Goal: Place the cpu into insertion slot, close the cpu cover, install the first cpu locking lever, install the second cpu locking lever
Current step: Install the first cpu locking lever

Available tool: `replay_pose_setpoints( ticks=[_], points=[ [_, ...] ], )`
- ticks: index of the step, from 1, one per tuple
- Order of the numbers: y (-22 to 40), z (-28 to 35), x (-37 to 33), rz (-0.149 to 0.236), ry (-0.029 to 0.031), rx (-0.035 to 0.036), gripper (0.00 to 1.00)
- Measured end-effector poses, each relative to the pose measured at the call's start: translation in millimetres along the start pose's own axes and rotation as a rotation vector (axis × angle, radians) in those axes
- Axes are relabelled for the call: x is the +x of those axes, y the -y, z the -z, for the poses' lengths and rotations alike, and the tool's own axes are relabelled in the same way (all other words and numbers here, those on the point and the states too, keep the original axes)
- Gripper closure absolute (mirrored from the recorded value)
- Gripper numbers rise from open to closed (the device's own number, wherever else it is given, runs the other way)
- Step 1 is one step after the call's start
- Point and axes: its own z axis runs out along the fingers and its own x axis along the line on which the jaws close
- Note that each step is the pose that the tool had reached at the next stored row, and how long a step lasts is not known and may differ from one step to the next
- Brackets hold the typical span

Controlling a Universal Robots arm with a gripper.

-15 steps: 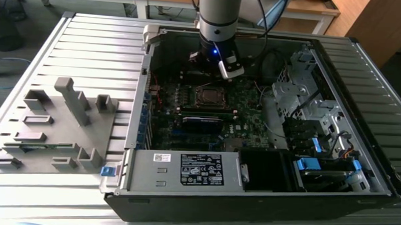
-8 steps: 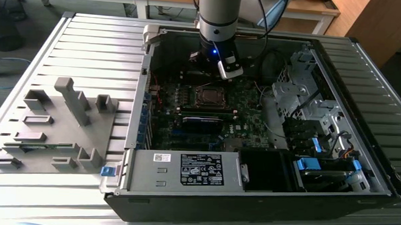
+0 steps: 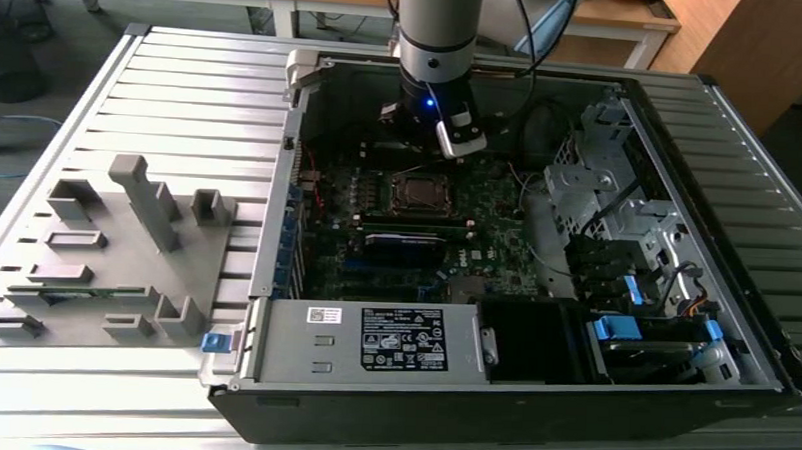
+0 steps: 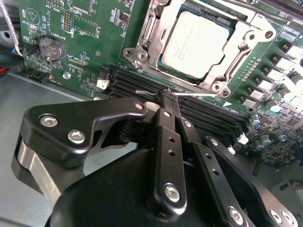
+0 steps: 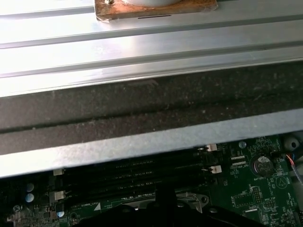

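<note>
At the exterior view's left: a grey moulded rack (image 3: 107, 255) on the slatted bench (image 3: 193, 88). Further right: the open computer case (image 3: 501, 414), the arm reaching down inside, the gripper (image 3: 438, 146) just above the insertion slot (image 3: 416, 193). In the second wrist view: the cpu (image 4: 199, 45) seated in the slot, the cpu cover (image 4: 248, 35) lying flat over its edges. Gripper fingers (image 4: 163, 127) pressed together, tips at a thin wire lever (image 4: 147, 92) beside the socket; cannot tell whether pinching it.
</note>
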Motion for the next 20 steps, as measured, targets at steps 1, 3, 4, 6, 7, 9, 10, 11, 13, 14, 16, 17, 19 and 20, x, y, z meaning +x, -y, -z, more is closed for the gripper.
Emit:
replay_pose_setpoints(
  ticks=[1,3,4,6,7,9,10,11,13,14,16,17,19,20],
  points=[
    [-0.1,0.0,0.0,0.000,0.0000,-0.0001,0.90],
    [-0.5,-0.1,0.1,0.000,0.0000,0.0000,0.90],
    [-0.6,-0.3,0.1,0.000,0.0001,-0.0001,0.90],
    [-0.7,-0.7,0.2,0.000,0.0004,0.0016,0.90],
    [-0.8,-1.0,0.3,0.000,0.0007,0.0036,0.90],
    [-1.0,-1.6,0.4,0.001,0.0015,0.0093,0.90],
    [-1.2,-1.9,0.4,0.001,0.0019,0.0123,0.90],
    [-1.4,-2.1,0.5,0.001,0.0024,0.0152,0.90],
    [-1.9,-2.3,0.6,0.002,0.0026,0.0170,0.90],
    [-2.2,-2.4,0.6,0.002,0.0027,0.0171,0.90],
    [-2.7,-2.7,0.7,0.000,0.0030,0.0172,0.90],
    [-3.1,-2.9,0.5,-0.001,0.0032,0.0173,0.90],
    [-4.1,-3.5,0.0,-0.004,0.0039,0.0175,0.90],
    [-4.7,-3.7,0.0,-0.005,0.0041,0.0175,0.90]
  ],
)
